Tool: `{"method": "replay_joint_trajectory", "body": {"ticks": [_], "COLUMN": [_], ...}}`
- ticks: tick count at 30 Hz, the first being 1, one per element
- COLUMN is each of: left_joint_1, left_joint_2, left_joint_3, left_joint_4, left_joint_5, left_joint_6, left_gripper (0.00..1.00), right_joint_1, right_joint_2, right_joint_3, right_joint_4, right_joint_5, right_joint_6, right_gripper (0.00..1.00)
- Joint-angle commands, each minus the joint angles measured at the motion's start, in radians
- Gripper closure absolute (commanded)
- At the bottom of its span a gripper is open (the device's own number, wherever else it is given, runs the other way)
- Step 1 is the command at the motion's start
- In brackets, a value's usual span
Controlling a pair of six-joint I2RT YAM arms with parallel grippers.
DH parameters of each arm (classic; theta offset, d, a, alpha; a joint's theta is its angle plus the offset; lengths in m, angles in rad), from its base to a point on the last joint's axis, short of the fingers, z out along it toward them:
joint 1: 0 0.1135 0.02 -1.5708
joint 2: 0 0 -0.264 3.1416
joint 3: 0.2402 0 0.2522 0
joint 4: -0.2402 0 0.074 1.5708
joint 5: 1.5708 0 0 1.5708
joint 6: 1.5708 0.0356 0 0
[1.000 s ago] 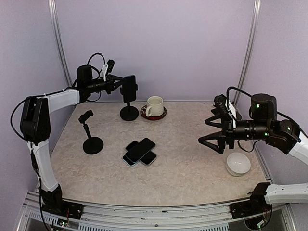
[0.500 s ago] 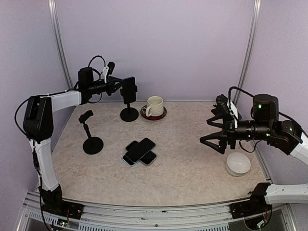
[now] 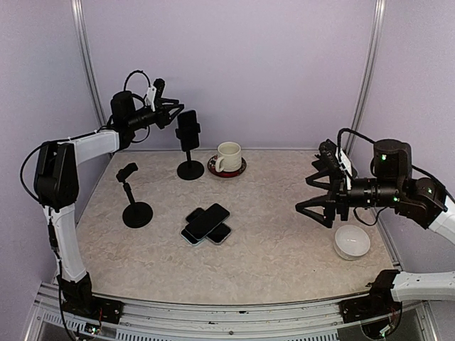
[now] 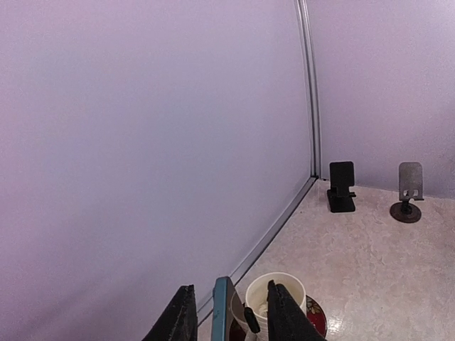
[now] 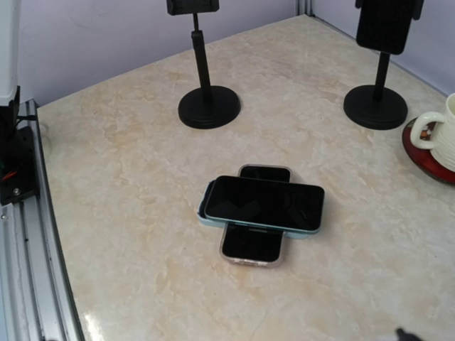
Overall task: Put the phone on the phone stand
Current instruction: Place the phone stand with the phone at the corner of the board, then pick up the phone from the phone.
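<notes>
On far phone stand (image 3: 190, 169), phone (image 3: 188, 127) upright, long axis vertical

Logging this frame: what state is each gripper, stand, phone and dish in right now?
Left gripper: open, gripping nothing.
Right gripper: open, holding nothing.
Far black phone stand: holds a dark phone, upright.
Near black phone stand: empty.
Three dark phones on the table: flat, stacked crosswise.
White mug: upright on a red saucer.
White bowl: upright, looks empty.
</notes>
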Motion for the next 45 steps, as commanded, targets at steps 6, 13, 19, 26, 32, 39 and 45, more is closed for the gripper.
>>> {"method": "replay_joint_trajectory", "body": {"ticks": [6,13,19,26,32,39,45], "left_joint_1": [0.0,-0.03,-0.111,-0.22,-0.294,-0.368,-0.394], "left_joint_2": [-0.084,-0.188,-0.297,-0.471,-0.512,-0.527,-0.574], "left_joint_3": [-0.063,-0.115,-0.181,-0.339,-0.392,-0.434,-0.556], "left_joint_4": [0.15,0.167,0.119,0.098,0.034,-0.071,-0.064], "left_joint_5": [-0.155,-0.241,-0.362,-0.488,-0.489,-0.55,-0.59], "left_joint_6": [-0.13,-0.229,-0.222,-0.178,-0.155,-0.115,-0.156], "left_gripper": [0.3,0.05,0.01,0.01,0.01,0.01,0.01], "right_joint_1": [-0.011,-0.012,-0.011,-0.011,-0.011,-0.011,-0.012], "right_joint_2": [-0.021,-0.013,-0.006,0.011,0.037,0.042,0.037], "right_joint_3": [-0.004,-0.019,-0.033,-0.063,-0.059,-0.057,-0.071], "right_joint_4": [0.001,0.026,0.045,0.084,0.111,0.121,0.132], "right_joint_5": [0.0,-0.011,-0.025,-0.045,-0.065,-0.078,-0.083], "right_joint_6": [0.003,-0.002,-0.002,-0.002,-0.001,0.005,0.013], "right_gripper": [0.0,0.0,0.0,0.0,0.0,0.0,0.0]}}
